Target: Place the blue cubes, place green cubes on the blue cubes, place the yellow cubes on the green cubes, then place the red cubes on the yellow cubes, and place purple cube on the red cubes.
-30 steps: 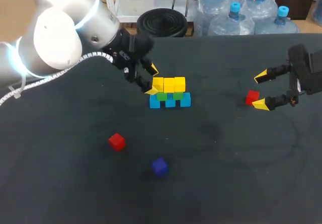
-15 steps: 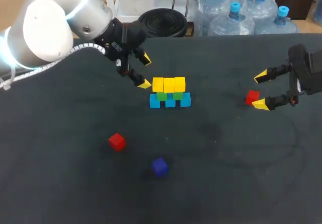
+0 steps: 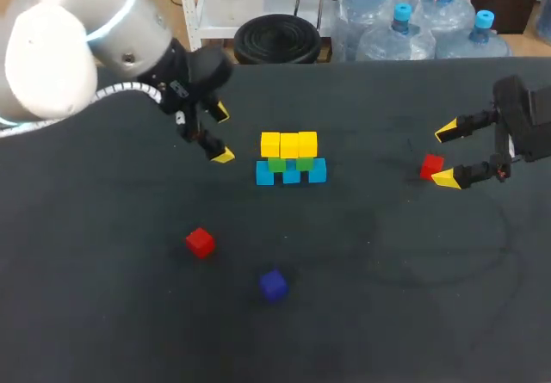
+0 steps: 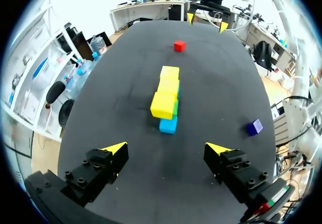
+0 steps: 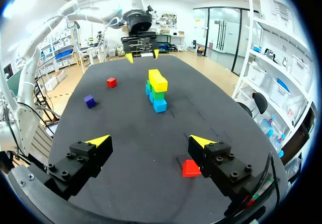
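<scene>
On the dark table (image 3: 387,297), the left hand (image 3: 222,133), released and empty, has drawn back from the cube stack (image 3: 291,159).

- I find no text, label, number or sign that I can read from here, in the head view or either wrist view.

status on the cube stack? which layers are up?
Done: blue cubes, green cubes and yellow cubes are stacked. In hand: nothing; left gripper and right gripper are both open, the right next to one red cube. Left: both reds, the other red cube lying loose, then the purple cube.
</scene>
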Tool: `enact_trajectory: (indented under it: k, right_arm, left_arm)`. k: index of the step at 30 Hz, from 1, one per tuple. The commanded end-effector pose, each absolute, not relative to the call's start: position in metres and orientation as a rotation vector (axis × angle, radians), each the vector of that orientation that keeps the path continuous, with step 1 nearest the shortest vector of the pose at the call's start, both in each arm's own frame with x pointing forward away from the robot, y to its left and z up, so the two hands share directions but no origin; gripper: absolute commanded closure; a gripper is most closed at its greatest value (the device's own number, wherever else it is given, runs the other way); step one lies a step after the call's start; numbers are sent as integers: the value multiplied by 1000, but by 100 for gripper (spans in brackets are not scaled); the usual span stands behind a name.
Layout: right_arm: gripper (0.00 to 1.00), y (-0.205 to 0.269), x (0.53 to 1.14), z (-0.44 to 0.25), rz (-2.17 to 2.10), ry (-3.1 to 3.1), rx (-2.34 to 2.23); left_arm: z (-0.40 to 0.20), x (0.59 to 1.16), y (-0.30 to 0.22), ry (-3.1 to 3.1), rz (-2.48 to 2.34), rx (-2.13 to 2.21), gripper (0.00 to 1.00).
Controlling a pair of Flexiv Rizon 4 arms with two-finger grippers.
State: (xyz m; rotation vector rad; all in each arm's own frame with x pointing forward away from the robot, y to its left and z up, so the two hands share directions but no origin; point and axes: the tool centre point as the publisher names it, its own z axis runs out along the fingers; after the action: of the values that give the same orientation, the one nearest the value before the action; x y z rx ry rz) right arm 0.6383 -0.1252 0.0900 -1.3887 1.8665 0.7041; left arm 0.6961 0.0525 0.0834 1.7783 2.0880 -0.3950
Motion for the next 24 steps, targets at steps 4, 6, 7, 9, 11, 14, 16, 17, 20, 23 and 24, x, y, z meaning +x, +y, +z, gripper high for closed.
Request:
enact_trajectory:
  k: [4, 6, 7, 9, 11, 14, 16, 17, 20, 23, 24]
  right_arm:
    - [0, -125, 639, 90, 705, 1864, -1388]
    - [0, -125, 639, 90, 705, 1864, -1388]
    - [0, -125, 639, 90, 705, 1864, -1388]
    - [0, -125, 639, 90, 705, 1864, -1388]
    - [0, -125, 639, 90, 705, 1864, -1388]
    - [0, -125, 639, 90, 705, 1864, -1388]
    - [0, -125, 639, 90, 705, 1864, -1388]
    - [0, -125, 639, 90, 705, 1864, -1388]
    - [0, -125, 639, 90, 705, 1864, -1388]
    - [0, -125, 639, 90, 705, 1864, -1388]
    - [0, -125, 639, 90, 705, 1864, -1388]
  left_arm:
    - [76, 643, 81, 2034, -354, 1764, 0]
    - [73, 638, 90, 2015, -370, 1794, 0]
    - [71, 636, 95, 1962, -399, 1837, 0]
    - [68, 634, 102, 1923, -397, 1936, 0]
    - [65, 633, 109, 1818, -453, 2029, 0]
    - [63, 633, 116, 1715, -463, 2161, 0]
    - [61, 632, 116, 1679, -453, 2228, 0]
    - [60, 632, 116, 1619, -475, 2263, 0]
    - [55, 632, 116, 1579, -463, 2351, 0]
    - [51, 634, 117, 1544, -481, 2374, 0]
    - [49, 634, 117, 1542, -473, 2385, 0]
